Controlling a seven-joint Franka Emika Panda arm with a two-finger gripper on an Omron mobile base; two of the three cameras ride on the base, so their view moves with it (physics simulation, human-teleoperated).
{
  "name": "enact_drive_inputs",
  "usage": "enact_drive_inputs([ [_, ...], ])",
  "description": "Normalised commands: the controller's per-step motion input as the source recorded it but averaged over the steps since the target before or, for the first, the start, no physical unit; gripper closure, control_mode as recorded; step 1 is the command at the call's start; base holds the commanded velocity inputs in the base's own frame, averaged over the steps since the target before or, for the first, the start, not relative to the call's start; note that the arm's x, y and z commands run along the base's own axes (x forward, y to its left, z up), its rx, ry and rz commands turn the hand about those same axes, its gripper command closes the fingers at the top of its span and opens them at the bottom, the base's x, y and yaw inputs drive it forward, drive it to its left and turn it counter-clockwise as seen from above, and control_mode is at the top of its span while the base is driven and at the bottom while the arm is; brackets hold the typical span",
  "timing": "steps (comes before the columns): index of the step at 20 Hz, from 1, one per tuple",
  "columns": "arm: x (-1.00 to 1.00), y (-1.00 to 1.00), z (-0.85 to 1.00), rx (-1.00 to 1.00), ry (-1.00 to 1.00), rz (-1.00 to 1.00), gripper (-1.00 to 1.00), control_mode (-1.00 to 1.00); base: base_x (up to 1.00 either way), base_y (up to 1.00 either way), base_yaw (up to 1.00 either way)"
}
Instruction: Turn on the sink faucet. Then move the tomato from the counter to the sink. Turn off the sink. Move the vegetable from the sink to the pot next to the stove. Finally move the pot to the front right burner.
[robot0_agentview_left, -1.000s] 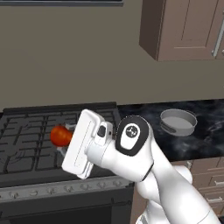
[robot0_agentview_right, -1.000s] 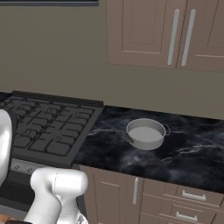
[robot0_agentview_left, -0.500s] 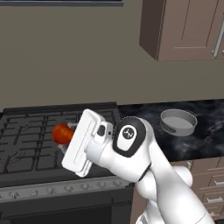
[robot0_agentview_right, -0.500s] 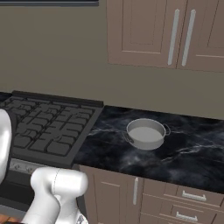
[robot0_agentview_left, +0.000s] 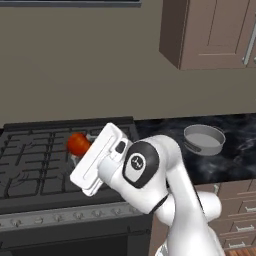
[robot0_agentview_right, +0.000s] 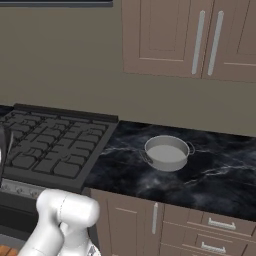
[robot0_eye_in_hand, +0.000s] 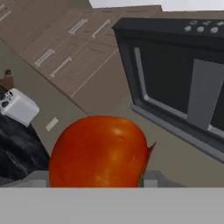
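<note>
Red-orange, the tomato (robot0_agentview_left: 77, 144) sat clamped in your gripper (robot0_agentview_left: 80, 150), held in the air above the stove (robot0_agentview_left: 45, 160) near its middle. The grey pot (robot0_agentview_right: 167, 152) stood on the black marble counter (robot0_agentview_right: 220, 175), close to the counter's stove-side edge. You had no legible writing or labels anywhere.

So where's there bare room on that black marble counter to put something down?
Bare black marble counter lies right of and in front of the small round grey pot, also between it and the black gas stove. Grates cover the stovetop.
</note>
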Motion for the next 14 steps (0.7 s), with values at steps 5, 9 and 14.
enact_drive_inputs([
  [5,-0.10,0.10,0.48,0.10,0.03,0.00,1.00,-1.00,0.00,0.00,0.00],
  [9,-0.27,0.00,0.46,0.36,-0.03,0.01,1.00,-1.00,0.00,0.00,0.00],
  [14,-0.15,0.00,0.03,0.58,-0.04,0.11,1.00,-1.00,0.00,0.00,0.00],
])
